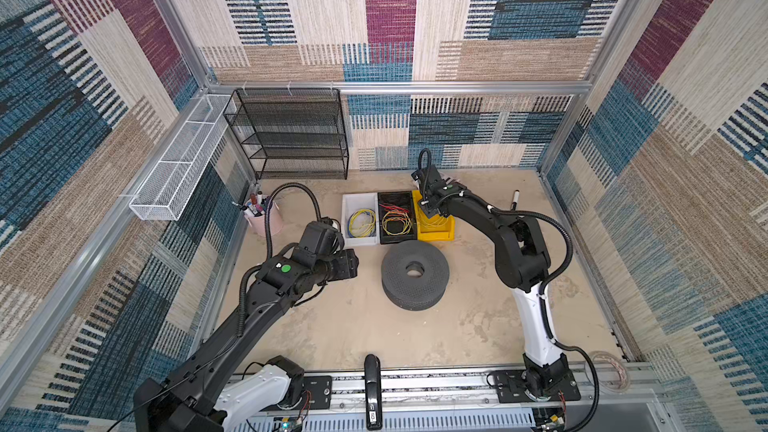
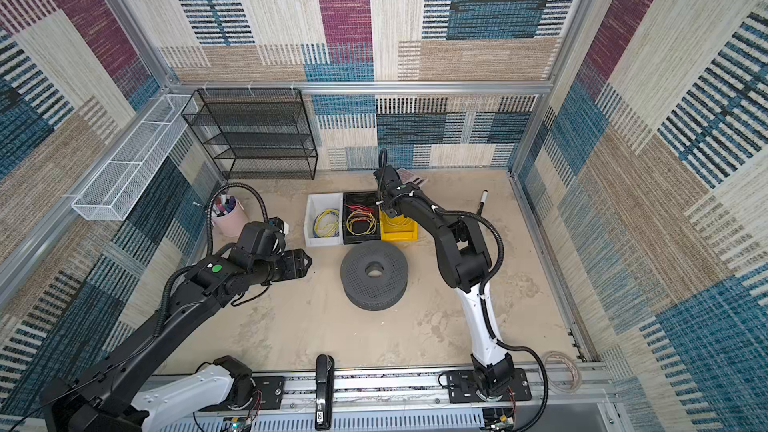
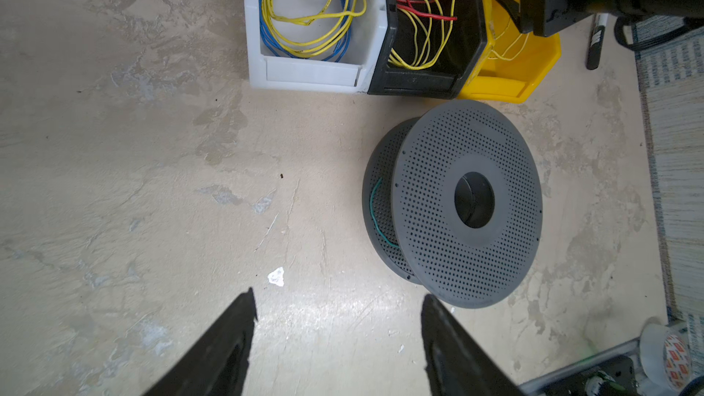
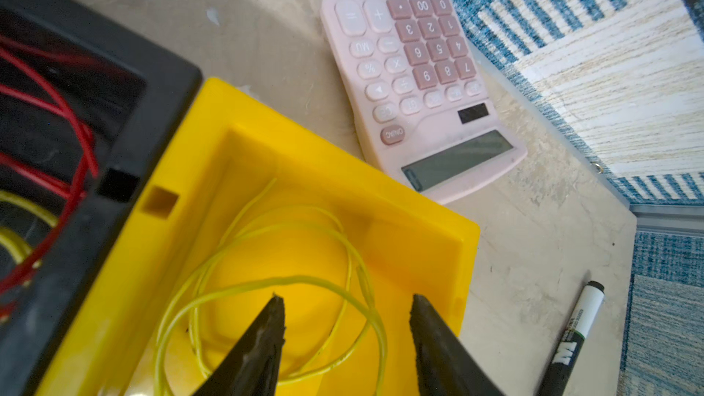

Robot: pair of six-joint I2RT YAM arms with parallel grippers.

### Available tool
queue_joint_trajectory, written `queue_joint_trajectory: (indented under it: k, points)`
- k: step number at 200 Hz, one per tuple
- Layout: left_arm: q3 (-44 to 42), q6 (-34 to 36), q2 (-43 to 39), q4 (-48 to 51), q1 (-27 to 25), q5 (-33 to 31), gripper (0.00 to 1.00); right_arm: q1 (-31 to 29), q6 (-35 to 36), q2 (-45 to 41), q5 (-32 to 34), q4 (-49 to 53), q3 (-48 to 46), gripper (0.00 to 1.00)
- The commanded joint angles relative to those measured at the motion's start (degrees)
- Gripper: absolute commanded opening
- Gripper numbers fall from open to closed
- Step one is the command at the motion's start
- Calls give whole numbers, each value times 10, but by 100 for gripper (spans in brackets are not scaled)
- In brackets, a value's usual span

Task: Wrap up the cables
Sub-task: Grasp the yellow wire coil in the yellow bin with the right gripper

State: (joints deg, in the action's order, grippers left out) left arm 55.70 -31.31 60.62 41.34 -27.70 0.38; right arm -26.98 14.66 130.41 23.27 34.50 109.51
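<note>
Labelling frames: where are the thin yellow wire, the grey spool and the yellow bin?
thin yellow wire (image 4: 301, 280): right wrist view, looped strand.
grey spool (image 3: 438, 169): left wrist view, perforated flange.
yellow bin (image 4: 343, 174): right wrist view, rim.

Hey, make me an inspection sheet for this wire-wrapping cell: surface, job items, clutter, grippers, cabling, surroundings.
Surface: beige tabletop, stained, small specks.
Job's things: thin yellow wire loose in the yellow bin; grey perforated spool flat in front of the bins, green wire between its flanges.
Clutter: white bin with yellow-and-blue coil; black bin with red and yellow wires; pink calculator; marker; pen cup; tape roll; stapler.
Grippers: left gripper open over bare table; right gripper open above that wire, not gripping.
Cables: black hoses loop off both arms.
Surroundings: patterned fabric walls, black mesh shelf, white wire basket.
</note>
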Motion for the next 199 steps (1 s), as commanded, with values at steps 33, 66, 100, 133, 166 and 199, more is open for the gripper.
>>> queue_joint_trajectory:
  k: [33, 66, 100, 133, 166, 199]
  points:
    - [-4, 6, -25, 14, 1, -4, 71, -1, 19, 58, 45, -4, 54, 53]
    - [-1, 7, -32, 19, 1, -10, 71, 0, 17, 63, 51, -6, 55, 47]
    - [-2, 6, -27, 19, 1, -7, 71, -1, 10, 46, 54, -9, 40, 21]
    - [-3, 2, -26, 17, 1, -5, 71, -2, 8, 10, 59, -15, 24, 6]
    - [-2, -2, -29, 16, 1, -3, 71, -5, 7, -23, 68, -10, 17, 1]
    - [3, -2, -33, 16, 1, 3, 70, -7, -6, -51, 61, 6, 11, 0]
